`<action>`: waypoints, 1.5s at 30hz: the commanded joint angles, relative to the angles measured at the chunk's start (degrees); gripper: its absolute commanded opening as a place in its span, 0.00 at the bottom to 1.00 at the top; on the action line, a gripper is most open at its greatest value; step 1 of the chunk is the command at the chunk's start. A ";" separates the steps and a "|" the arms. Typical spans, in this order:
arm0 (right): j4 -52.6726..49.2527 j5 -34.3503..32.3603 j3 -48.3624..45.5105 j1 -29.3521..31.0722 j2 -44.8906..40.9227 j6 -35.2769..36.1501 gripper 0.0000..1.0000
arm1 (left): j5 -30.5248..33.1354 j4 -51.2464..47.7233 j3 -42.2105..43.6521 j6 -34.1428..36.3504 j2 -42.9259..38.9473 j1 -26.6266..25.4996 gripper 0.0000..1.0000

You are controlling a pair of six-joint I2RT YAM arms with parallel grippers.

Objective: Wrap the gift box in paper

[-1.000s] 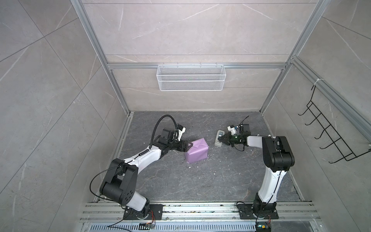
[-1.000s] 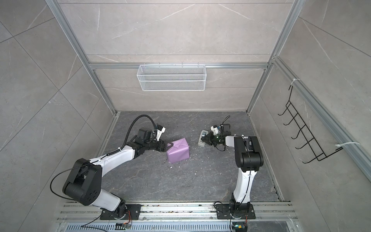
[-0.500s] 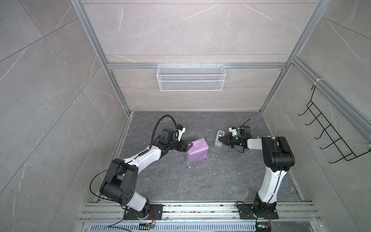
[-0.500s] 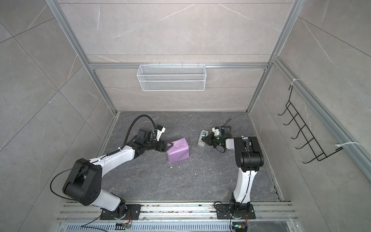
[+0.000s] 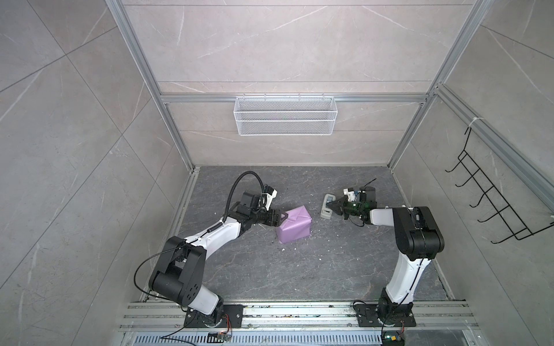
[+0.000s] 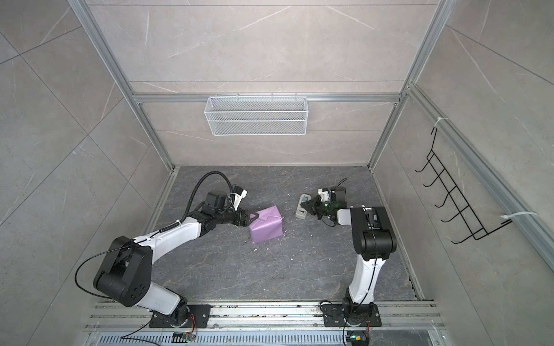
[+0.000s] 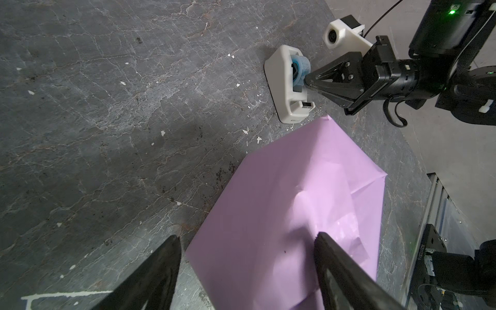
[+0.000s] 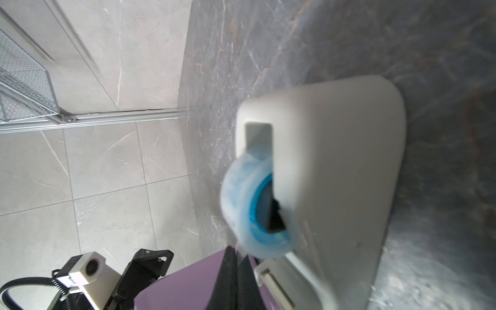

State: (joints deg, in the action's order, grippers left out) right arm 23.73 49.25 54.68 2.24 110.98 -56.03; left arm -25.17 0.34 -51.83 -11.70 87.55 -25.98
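The paper sits as a lilac parcel in the middle of the dark floor in both top views. The gift box is presumably inside it, since no green shows anywhere. The left gripper is at the parcel's upper left corner with its fingers wide apart. In the left wrist view one finger lies over the folded paper and the other is over bare floor; I can't tell if it presses down.

Right of the parcel, the right gripper has its fingers together, their tips at the blue tape roll in the tape dispenser. Whether they've caught a tape end is too blurred to say.

My worry is that a pull drags or tips that dispenser instead of drawing tape. If the left finger lifts, the fold could also spring open before any tape lands
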 commanded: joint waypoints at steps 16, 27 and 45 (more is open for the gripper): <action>5.77 0.43 -8.53 3.86 -7.53 -3.52 0.00 | 0.53 -4.36 1.56 1.89 -0.23 -0.04 0.79; 7.13 -2.21 -15.77 5.94 -11.33 -3.35 0.00 | 0.61 -4.29 1.57 1.77 -0.15 -0.04 0.79; 2.78 -10.01 -16.05 5.12 -5.04 2.60 0.00 | 0.43 -4.38 1.47 1.77 -0.27 -0.04 0.79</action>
State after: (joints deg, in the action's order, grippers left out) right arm 28.93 41.63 39.35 7.68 104.88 -55.88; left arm -25.17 0.34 -51.83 -11.70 87.55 -25.98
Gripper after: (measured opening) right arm 0.046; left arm 0.790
